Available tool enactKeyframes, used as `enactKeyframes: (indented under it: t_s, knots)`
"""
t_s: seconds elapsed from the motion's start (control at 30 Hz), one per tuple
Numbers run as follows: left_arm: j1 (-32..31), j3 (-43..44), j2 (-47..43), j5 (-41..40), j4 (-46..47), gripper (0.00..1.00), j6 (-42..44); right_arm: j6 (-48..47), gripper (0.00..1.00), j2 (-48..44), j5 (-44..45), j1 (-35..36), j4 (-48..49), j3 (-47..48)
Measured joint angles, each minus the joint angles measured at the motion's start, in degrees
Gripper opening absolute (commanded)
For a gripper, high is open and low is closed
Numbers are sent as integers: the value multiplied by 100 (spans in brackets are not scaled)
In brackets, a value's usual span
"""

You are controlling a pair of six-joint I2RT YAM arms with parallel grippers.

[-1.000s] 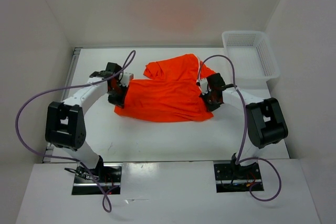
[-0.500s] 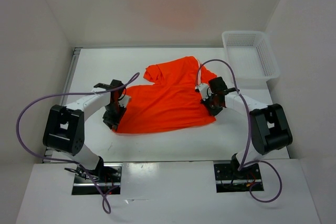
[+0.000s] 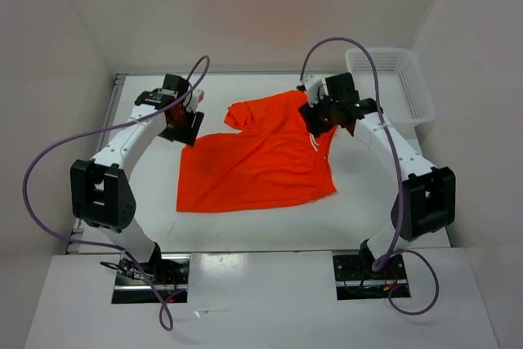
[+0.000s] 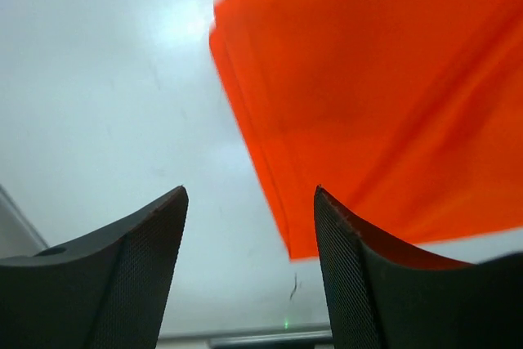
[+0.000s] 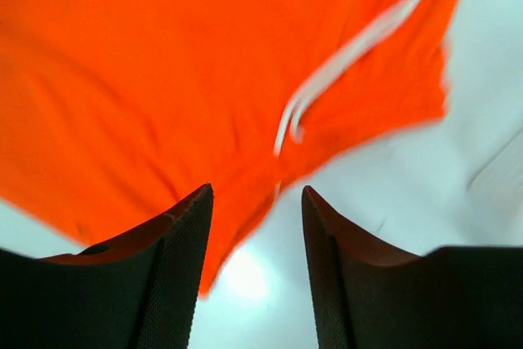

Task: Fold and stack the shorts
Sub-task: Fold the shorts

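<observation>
The orange shorts (image 3: 253, 161) lie spread on the white table (image 3: 245, 230), with a folded lobe at their far edge and the white drawstring (image 3: 314, 141) on the right side. My left gripper (image 3: 183, 124) hovers just off the shorts' far left corner, open and empty. In the left wrist view the shorts (image 4: 384, 96) fill the upper right beyond the gripper (image 4: 249, 194). Over the far right corner my right gripper (image 3: 320, 116) stands open. Its wrist view shows the shorts (image 5: 155, 71) and drawstring (image 5: 351, 51) below the gripper (image 5: 256, 190), nothing held.
A white mesh basket (image 3: 391, 81) stands at the back right corner of the table, close to the right arm. White walls enclose the table on the left, back and right. Purple cables arc above both arms.
Both grippers opened and let go of the shorts while rising toward the far side. The shorts have been pulled nearer and now lie flatter.
</observation>
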Motion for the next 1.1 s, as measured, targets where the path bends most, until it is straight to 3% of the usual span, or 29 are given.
enactKeyframes:
  t_s: [0.07,0.13,0.27,0.3,0.5,0.67,0.7,0.8,0.83,0.9,0.93,1.03,1.1]
  knots:
    - [7,654,356,90,238,71,0,297,65,256,-20,175,350,590]
    - [9,1139,811,203,400,71,0,518,69,688,-9,400,601,1084]
    - [22,1943,1849,551,623,72,0,1012,93,2269,31,719,1143,2435]
    - [31,2052,2050,680,638,72,-2,1145,95,2798,118,754,1274,2806]
    - [59,2188,2343,1222,651,72,0,1681,98,5165,761,754,1320,4833]
    - [79,2271,2343,1458,702,73,0,1934,98,6013,1300,756,1169,5716]
    - [79,2271,2343,1469,693,73,-2,1954,95,6118,1386,756,1132,5901]
    - [90,2271,2343,1484,699,73,0,1954,69,6408,1698,769,1010,6413]
    - [96,2273,2345,1484,697,73,0,1969,52,6470,1773,772,979,6483]
    - [111,2275,2350,1478,697,73,-2,2000,35,6498,1853,791,960,6513]
    - [120,2275,2350,1473,697,73,0,1976,19,6498,1886,804,942,6513]
    - [138,2297,2350,1434,699,73,-2,1956,1,6498,1950,837,883,6511]
    - [138,2299,2350,1427,699,73,-2,1947,0,6492,1956,855,866,6511]
